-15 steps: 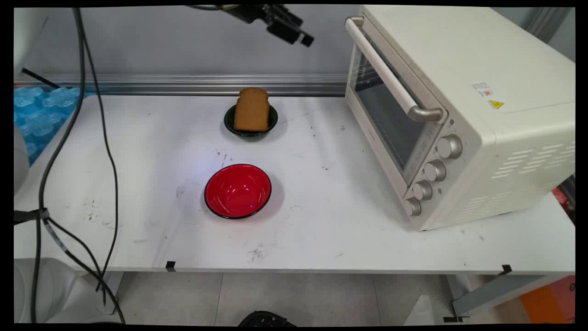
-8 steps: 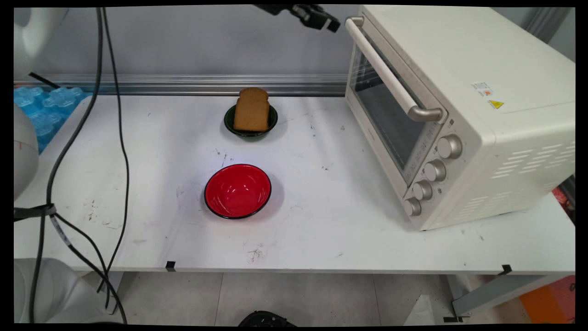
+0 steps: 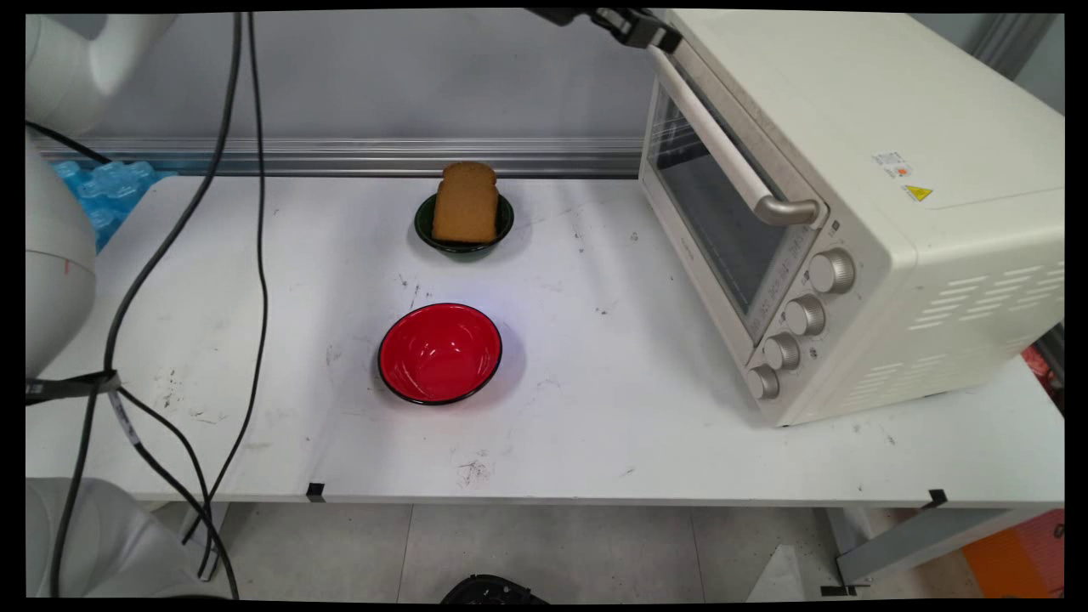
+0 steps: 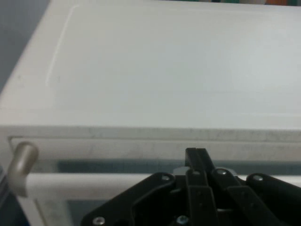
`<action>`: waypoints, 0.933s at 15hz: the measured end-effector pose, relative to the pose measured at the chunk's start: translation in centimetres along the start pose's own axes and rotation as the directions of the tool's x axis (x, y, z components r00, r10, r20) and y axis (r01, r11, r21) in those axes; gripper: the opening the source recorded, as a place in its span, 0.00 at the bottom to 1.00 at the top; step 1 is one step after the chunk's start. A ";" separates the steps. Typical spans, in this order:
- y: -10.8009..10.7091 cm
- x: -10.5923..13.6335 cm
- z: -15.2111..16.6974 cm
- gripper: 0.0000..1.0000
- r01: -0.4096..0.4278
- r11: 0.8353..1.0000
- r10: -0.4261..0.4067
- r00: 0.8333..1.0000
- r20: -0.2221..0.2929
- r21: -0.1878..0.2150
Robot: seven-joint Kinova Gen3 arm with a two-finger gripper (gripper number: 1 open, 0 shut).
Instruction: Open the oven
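One table [image 3: 595,425] carries one oven [image 3: 850,212], two bowls and one bread slice [image 3: 465,204]. The end effector [image 4: 196,157], fingers pressed together, is at the oven's handle [image 4: 94,181]; both views show this closeness.

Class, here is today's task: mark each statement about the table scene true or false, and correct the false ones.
1. A slice of bread stands in the dark green bowl. True.
2. The red bowl holds a slice of bread. False: it holds nothing.
3. The gripper is at the top of the oven, by the upper end of the door handle. True.
4. The oven door hangs fully open. False: it is closed or nearly so.
5. The red bowl lies nearer the table's front edge than the dark green bowl. True.
6. The gripper holds the bread. False: the bread is in the green bowl, far from it.
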 end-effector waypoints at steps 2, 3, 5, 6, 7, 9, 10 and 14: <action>0.1 0.2 1.2 0.00 0.000 1.000 0.000 1.000 -0.003 -0.013; 0.2 0.3 1.8 0.00 0.001 1.000 -0.001 1.000 -0.003 -0.019; 0.3 0.3 2.7 0.00 0.004 1.000 -0.004 1.000 -0.002 -0.030; 0.3 0.3 3.2 0.00 0.005 0.999 -0.005 1.000 0.000 -0.036; 0.4 0.3 3.7 0.00 0.008 0.999 -0.007 1.000 0.002 -0.041; 0.5 0.2 4.4 0.00 0.011 0.999 -0.011 1.000 0.006 -0.049; 0.5 0.1 4.7 0.00 0.013 0.998 -0.012 1.000 0.008 -0.053; 0.7 -0.3 5.7 0.00 0.019 0.998 -0.018 1.000 0.018 -0.067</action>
